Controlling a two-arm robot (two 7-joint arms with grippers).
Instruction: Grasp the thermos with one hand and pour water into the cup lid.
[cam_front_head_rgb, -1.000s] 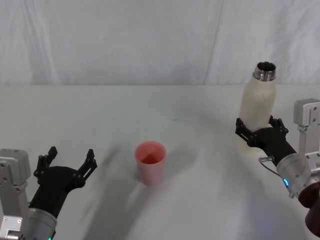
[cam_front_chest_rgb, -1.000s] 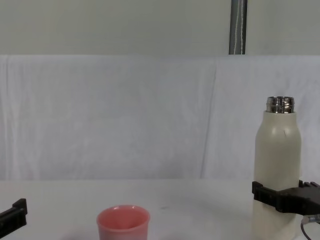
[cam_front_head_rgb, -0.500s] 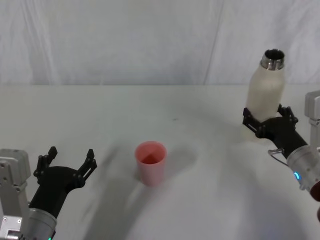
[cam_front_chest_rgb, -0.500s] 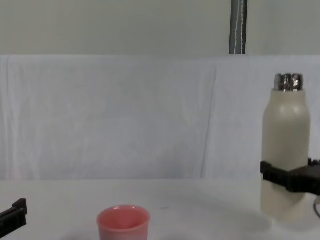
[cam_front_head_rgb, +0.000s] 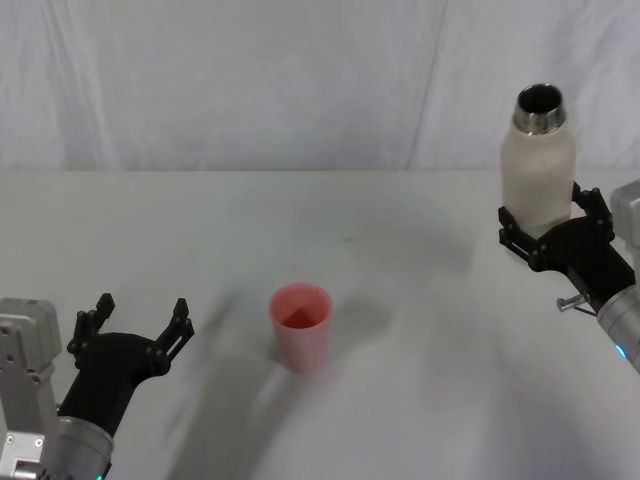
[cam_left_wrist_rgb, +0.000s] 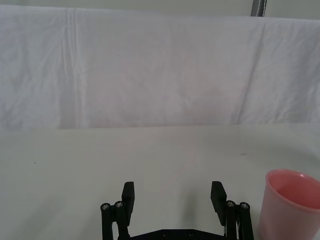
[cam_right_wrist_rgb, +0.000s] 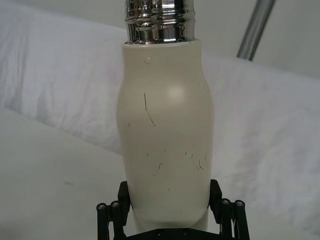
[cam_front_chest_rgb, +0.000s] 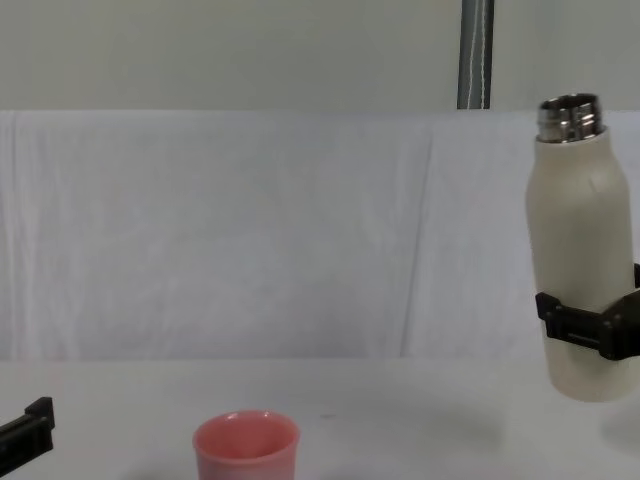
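Thermos (cam_front_head_rgb: 537, 165) hanging above table (cam_front_head_rgb: 400, 400) at right, tipping slightly, right end effector (cam_front_head_rgb: 553, 232) clamping its lower body. Cup lid (cam_front_head_rgb: 300, 326) sitting upright mid-table. Left end effector (cam_front_head_rgb: 133, 322) resting near left, fingers spread.

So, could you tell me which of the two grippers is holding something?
The right gripper: it is shut on the thermos, held off the table. The left gripper is open and empty.
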